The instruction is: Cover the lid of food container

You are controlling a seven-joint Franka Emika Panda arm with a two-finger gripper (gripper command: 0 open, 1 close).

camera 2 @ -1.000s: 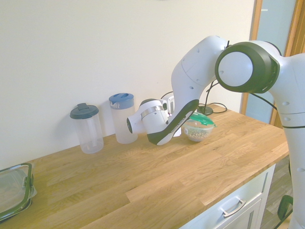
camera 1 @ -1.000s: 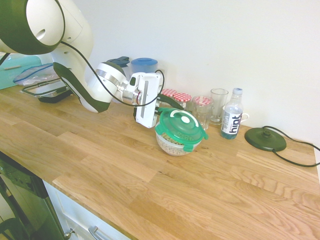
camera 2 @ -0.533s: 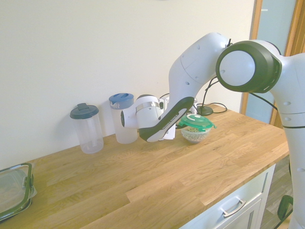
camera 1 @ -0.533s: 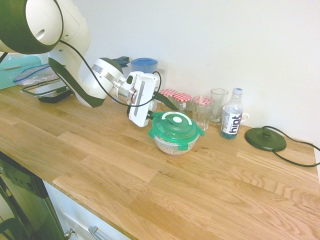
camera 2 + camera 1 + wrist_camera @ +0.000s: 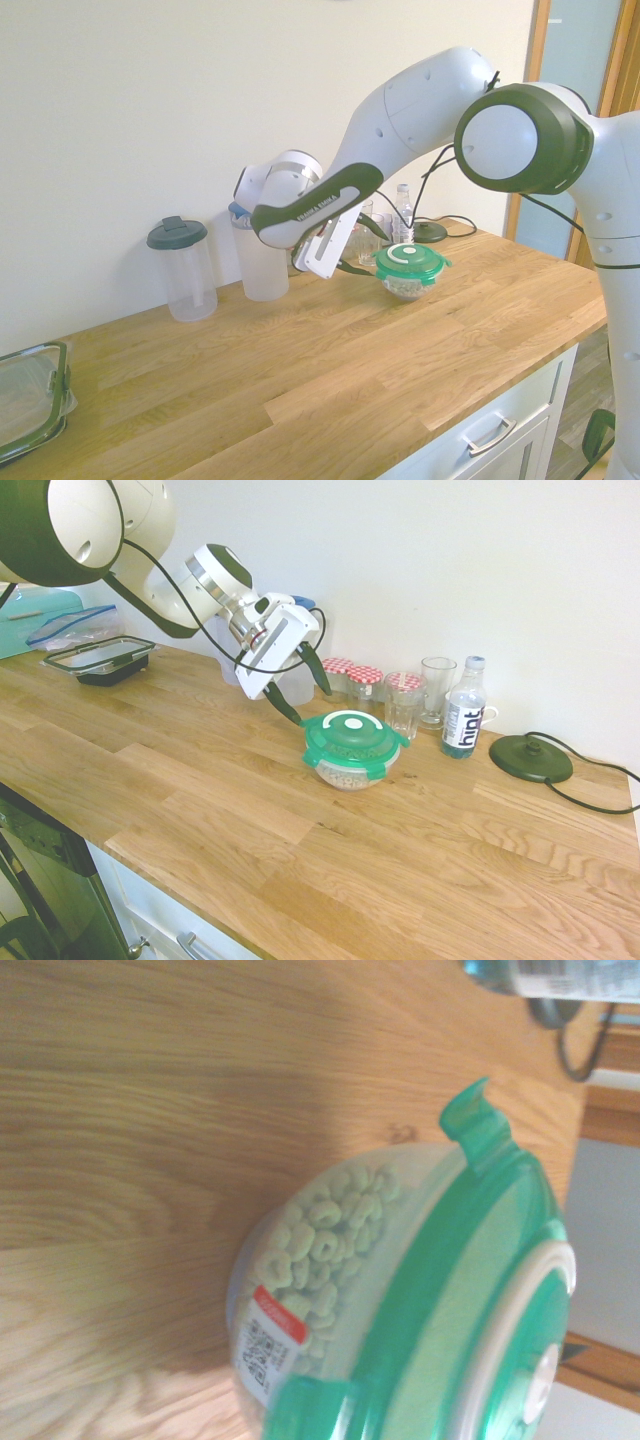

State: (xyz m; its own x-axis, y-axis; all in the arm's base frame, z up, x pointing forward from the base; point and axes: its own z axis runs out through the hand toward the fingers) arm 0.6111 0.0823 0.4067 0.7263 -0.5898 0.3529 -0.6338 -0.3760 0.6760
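- The food container (image 5: 347, 770), a small clear round bowl, stands on the worktop (image 5: 300, 820) towards its back edge; it holds pale cereal rings, and the wrist view shows a white sticker with a red strip on its side.
- The lid (image 5: 352, 738), translucent green with a white curved mark on top, sits on the food container, its clip tabs sticking out at the sides.
- The gripper (image 5: 303, 688) hangs in the air just beside the lid, angled downward, jaws apart and holding nothing.
- Behind the bowl, along the wall: two jars with red-checked caps (image 5: 352, 677), two empty drinking glasses (image 5: 422, 698), and a water bottle (image 5: 463, 722) with blue liquid low in it.
- A dark round base (image 5: 530, 758) lies near the worktop's far end.
- A black-rimmed rectangular container (image 5: 98, 658) sits at the other end of the worktop.
- Two clear pitchers (image 5: 182, 268) with dark and blue tops stand against the wall.
- The worktop is pale oak planks; below its front edge are white drawer fronts (image 5: 500, 425); the wall is plain white.
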